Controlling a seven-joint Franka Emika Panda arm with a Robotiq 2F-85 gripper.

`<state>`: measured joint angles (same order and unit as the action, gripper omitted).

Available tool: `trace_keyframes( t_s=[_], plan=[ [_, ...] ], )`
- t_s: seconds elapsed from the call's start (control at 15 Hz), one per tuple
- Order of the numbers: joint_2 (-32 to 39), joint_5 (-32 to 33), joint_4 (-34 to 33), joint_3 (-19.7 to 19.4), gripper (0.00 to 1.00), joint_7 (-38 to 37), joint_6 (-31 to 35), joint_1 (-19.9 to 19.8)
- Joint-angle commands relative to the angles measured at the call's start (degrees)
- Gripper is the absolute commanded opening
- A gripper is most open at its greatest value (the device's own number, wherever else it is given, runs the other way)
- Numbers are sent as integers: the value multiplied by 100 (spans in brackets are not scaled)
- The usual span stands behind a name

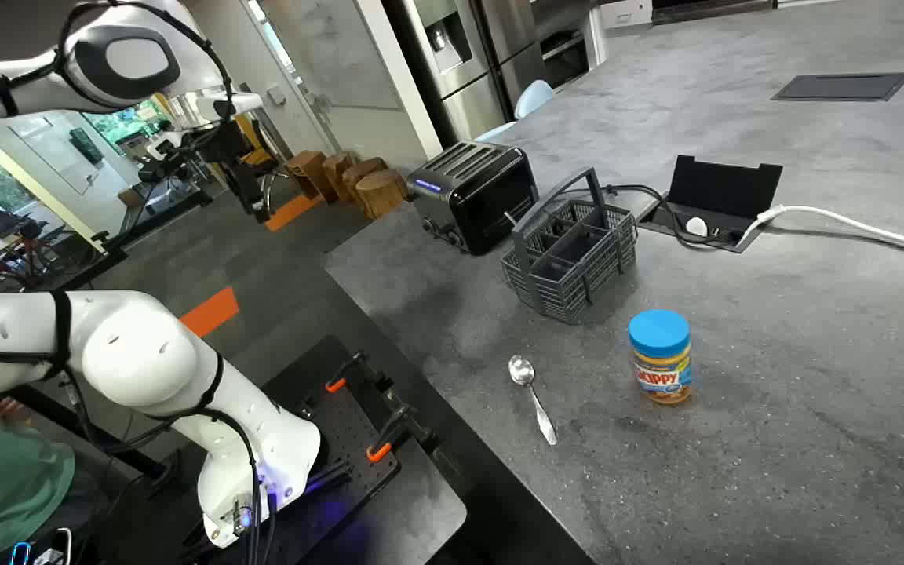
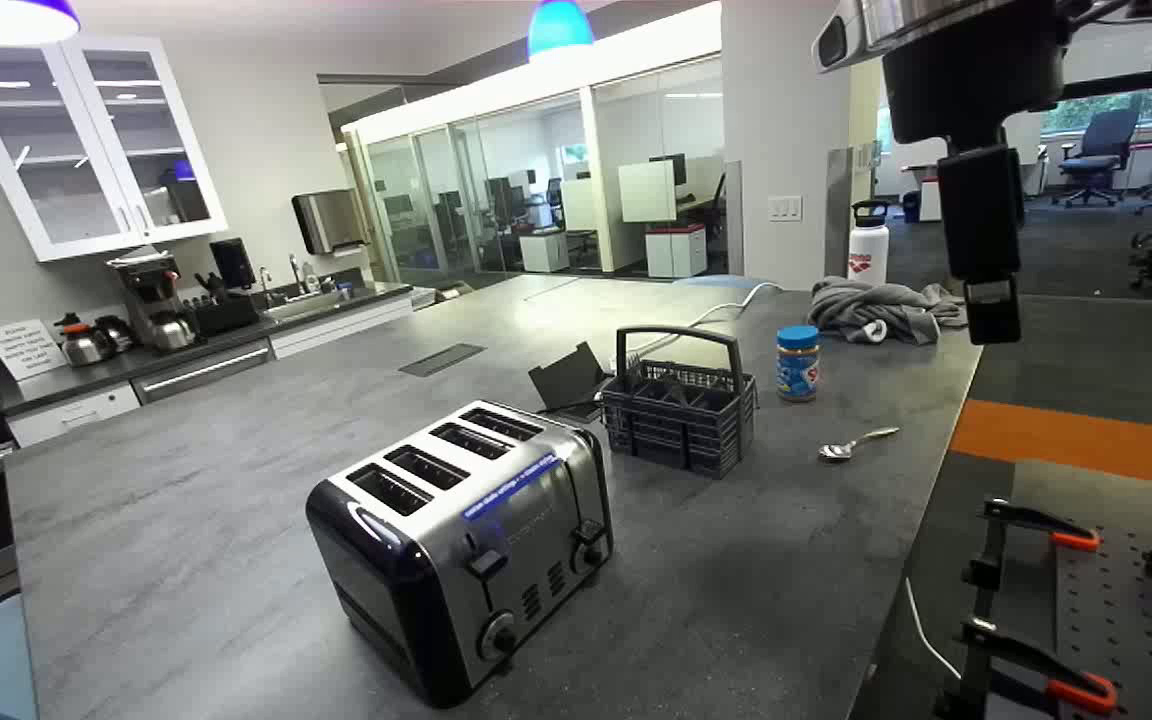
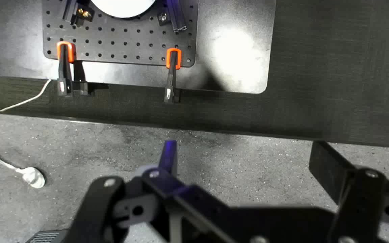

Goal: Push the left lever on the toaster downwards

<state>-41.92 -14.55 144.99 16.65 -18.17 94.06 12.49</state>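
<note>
fingers (image 3: pixel 331 171) spread, well off toaster (image 2: pixel 526 540) | ctr (image 2: pixel 726 590) strip betw levers (image 2: pixel 486 564) & edge (image 2: pixel 909 540)

- In an exterior view: from above, across the tabletop (image 1: pixel 797 329) right of the tool (image 1: pixel 259 207).
- In an exterior view: close, over the toaster (image 2: pixel 466 545) left of the tool.
- Wrist view: down past the tool.
- Both exterior views share the toaster.

Free counter (image 2: pixel 706 570) fronting toaster (image 2: pixel 456 540), caddy (image 2: pixel 676 428) beside
</note>
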Motion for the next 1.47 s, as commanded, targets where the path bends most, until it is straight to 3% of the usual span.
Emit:
trace_keyframes(
  t_s=[0.0,0.2,0.33,0.6,0.87,1.13,1.33,1.4],
  plan=[
    [-7,-19,-9,34,100,26,-16,-49],
    [-7,-19,-9,35,100,26,-16,-49],
    [305,17,-160,213,100,-91,362,-102],
    [1069,257,-413,597,100,-249,1750,-184],
    [2076,938,-818,929,100,-847,3089,-408],
    [3035,1930,-1352,1088,100,-1840,3994,-612],
    [3485,2318,-1600,966,100,-2369,4470,-404],
    [3486,2213,-1616,872,100,-2178,4332,-257]
  ],
)
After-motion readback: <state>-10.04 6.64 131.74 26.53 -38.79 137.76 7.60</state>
